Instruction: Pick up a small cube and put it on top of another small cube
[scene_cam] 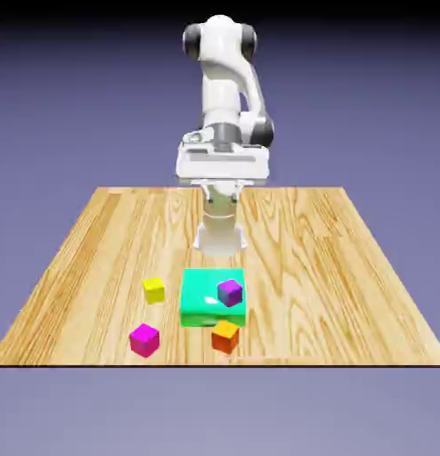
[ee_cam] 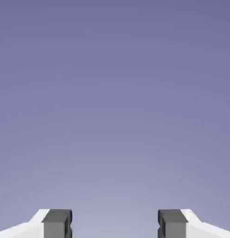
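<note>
So the gripper (ee_cam: 115, 224) is released right now: in the hand view its two grey fingertips (ee_cam: 58, 223) stand wide apart, with only plain blue-violet backdrop (ee_cam: 115, 102) between and beyond them. In the exterior view, the white arm (scene_cam: 221, 89) has the hand up over the far part of the wooden tabletop (scene_cam: 304, 267), well apart from all the cubes.

The yellow cube (scene_cam: 153, 290) sits on the tabletop itself, toward the exterior view's left edge, a bit off the left side of the green block (scene_cam: 199, 294), and there's bare wood between the two. The orange cube (scene_cam: 225, 337) is down by the near edge, right in front of the block's near side. Can't really tell from this angle if those two touch.

As for the others, the magenta cube (scene_cam: 144, 340) is also close to the near edge, out toward the near left corner, nearer that edge than the yellow one. The purple cube (scene_cam: 230, 293) is on top of the green block, over by its right edge. Both the purple and the orange ones are turned a bit, corners facing the near edge.
</note>
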### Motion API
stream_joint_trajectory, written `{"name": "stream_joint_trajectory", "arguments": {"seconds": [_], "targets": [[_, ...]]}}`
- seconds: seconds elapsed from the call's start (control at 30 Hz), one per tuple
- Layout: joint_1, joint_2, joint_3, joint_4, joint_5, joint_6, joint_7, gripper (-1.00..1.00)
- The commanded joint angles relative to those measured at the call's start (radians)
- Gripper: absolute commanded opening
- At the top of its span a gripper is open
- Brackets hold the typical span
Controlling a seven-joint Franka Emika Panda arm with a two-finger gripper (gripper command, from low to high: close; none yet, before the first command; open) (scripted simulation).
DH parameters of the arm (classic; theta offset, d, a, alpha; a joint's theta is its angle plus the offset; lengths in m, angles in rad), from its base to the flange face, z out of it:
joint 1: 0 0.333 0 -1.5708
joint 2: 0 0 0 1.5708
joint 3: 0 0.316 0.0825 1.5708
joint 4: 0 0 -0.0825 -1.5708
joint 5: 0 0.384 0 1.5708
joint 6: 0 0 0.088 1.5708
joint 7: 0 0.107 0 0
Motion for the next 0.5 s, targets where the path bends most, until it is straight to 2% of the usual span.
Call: {"name": "stream_joint_trajectory", "arguments": {"seconds": [0.0,0.47], "targets": [[-0.010,0.036,-0.023,0.012,0.019,-0.037,0.011,0.00],[-0.149,0.544,-0.350,0.183,0.289,-0.558,0.158,0.00]]}}
